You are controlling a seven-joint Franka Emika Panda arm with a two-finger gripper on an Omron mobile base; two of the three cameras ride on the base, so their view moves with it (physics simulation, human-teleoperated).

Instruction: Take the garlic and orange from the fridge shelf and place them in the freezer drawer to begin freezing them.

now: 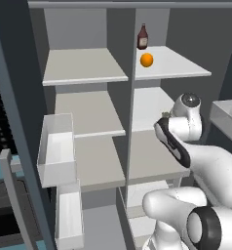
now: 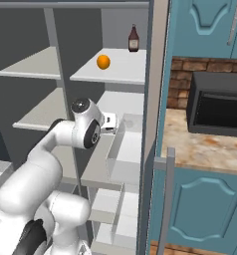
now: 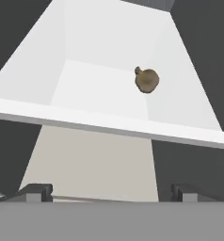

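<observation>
Orange (image 1: 146,60): small, smooth, bright ball, sitting on the off-white fridge shelf (image 1: 186,68) at the top of the narrower column, just in front of a dark brown bottle (image 1: 143,37). Garlic (image 3: 147,80): brownish lumpy bulb with a short nub on top, seen in the hand view against a white shelf, ahead of and well apart from the fingertips (image 3: 36,192). Gripper (image 3: 111,193) spread wide, jaws released, holding nothing, hand well below the orange.

My two base cams sit behind my arm, left and right, looking forward into the open fridge from fairly close; both catch the orange (image 1: 146,60) on the fridge shelf (image 1: 181,66). My hand cam looks close-up at a pale shelf (image 3: 104,123).
</observation>
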